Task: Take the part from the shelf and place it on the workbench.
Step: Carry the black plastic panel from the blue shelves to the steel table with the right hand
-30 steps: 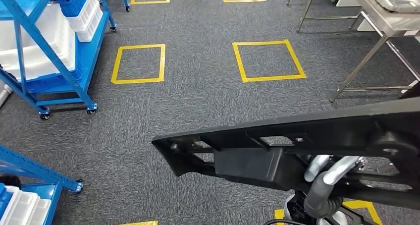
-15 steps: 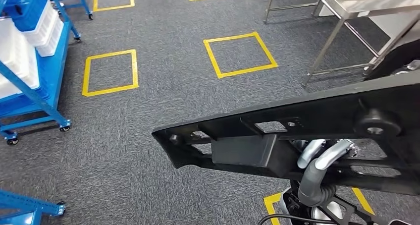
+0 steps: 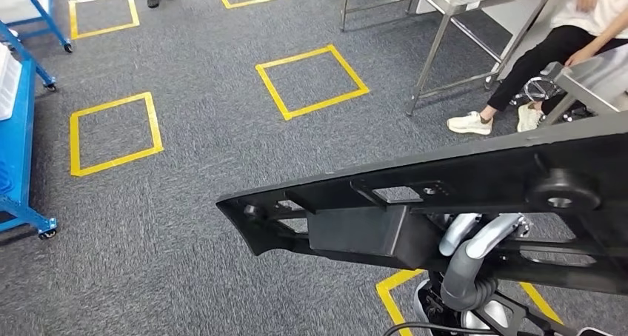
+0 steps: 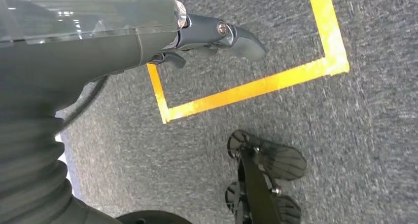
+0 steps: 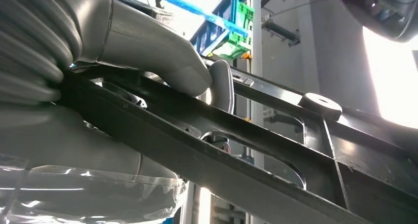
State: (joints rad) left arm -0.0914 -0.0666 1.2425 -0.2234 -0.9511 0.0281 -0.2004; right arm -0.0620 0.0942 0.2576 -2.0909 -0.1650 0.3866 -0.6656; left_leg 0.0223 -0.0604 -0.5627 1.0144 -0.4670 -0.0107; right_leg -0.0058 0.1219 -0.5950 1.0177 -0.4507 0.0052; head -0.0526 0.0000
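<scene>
Part [image 3: 459, 195]: long black frame, held by my right robot hand [image 5: 162, 61], thumb on top.
Left robot hand [image 4: 197, 34]: holds nothing, fingers look curled.
Risk: far-right desk leg [image 3: 437, 51], seated person [image 3: 563, 40] — the part's overhang could clip them.

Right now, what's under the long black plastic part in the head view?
Under the long black plastic part: my right hand's silvery fingers, its ribbed grey thumb base, grey carpet and yellow floor tape. The part partly covers the gripping right hand there.
</scene>
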